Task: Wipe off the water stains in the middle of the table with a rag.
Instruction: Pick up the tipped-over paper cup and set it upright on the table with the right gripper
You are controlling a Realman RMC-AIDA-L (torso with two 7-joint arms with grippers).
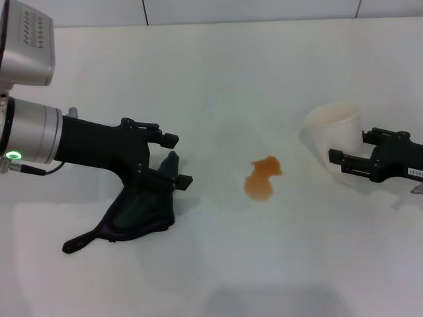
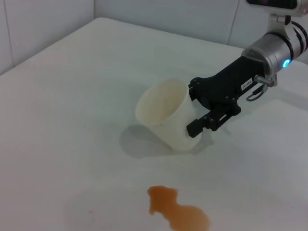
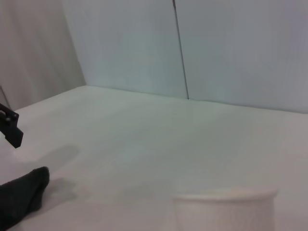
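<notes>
White table (image 1: 218, 277) spreads wide, with the stain (image 1: 262, 177) near its middle. Toward the left edge, the left gripper (image 1: 173, 160), fingers apart, hovers above the rag (image 1: 139, 212). Toward the right edge, the right gripper (image 1: 349, 150) clasps the cup (image 1: 334, 135).

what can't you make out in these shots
- Head view: the part of the rag beneath the left gripper; the gripper covers it.
- Head view: the right gripper sits at the paper cup; the arm is cut off by the edge.
- Left wrist view: the orange stain runs off the frame.
- Right wrist view: its own fingers are out of view.
</notes>
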